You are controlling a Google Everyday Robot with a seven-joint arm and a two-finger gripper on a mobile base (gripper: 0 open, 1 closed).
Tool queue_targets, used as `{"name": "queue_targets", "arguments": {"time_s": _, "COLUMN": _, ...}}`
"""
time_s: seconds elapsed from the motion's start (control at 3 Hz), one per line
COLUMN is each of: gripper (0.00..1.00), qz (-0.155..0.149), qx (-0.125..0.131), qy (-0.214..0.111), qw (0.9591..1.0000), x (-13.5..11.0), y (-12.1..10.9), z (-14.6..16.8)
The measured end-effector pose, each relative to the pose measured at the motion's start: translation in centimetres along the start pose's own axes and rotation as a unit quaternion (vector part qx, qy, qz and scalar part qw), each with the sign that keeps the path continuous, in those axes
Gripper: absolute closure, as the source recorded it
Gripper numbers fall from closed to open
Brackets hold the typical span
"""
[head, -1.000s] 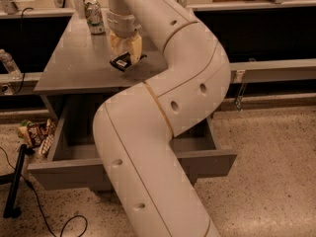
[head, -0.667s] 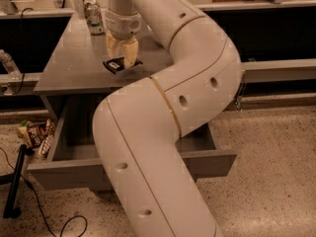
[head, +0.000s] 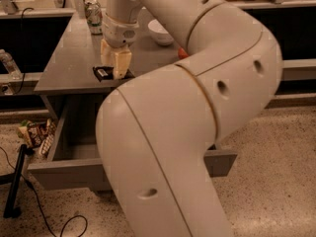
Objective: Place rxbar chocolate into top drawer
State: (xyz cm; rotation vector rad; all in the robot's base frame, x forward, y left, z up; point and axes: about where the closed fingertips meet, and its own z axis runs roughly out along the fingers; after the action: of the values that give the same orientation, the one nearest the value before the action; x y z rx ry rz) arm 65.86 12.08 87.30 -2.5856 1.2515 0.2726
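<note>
The rxbar chocolate point(head: 102, 73), a small black bar with a white patch, is at the front edge of the grey counter point(head: 69, 58). My gripper point(head: 116, 66) points down from above and is shut on the bar's right end. Right below it, the top drawer point(head: 64, 174) stands pulled open, and its inside point(head: 74, 132) shows at the left. My large white arm hides the middle and right of the drawer, including its handle.
A soda can point(head: 93, 17) and a white bowl point(head: 160, 31) stand at the back of the counter, with a small orange thing point(head: 181, 53) beside the arm. Snack packets point(head: 34, 132) lie on the floor at the left, near a black stand and cable point(head: 15, 181). A water bottle point(head: 10, 65) is at the far left.
My gripper has moved left and toward the counter's front edge, and the black bar has moved with it.
</note>
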Motion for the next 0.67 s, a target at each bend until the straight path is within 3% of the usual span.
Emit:
{"name": "queue_targets", "arguments": {"time_s": 0.33, "gripper": 1.00, "qz": 0.052, "qx": 0.016, "qy": -0.019, "qw": 0.9984, "x": -2.6, "y": 2.1, "z": 0.0}}
{"name": "queue_targets", "arguments": {"time_s": 0.67, "gripper": 1.00, "qz": 0.098, "qx": 0.012, "qy": -0.034, "qw": 0.9945, "x": -4.6, "y": 4.8, "z": 1.1}}
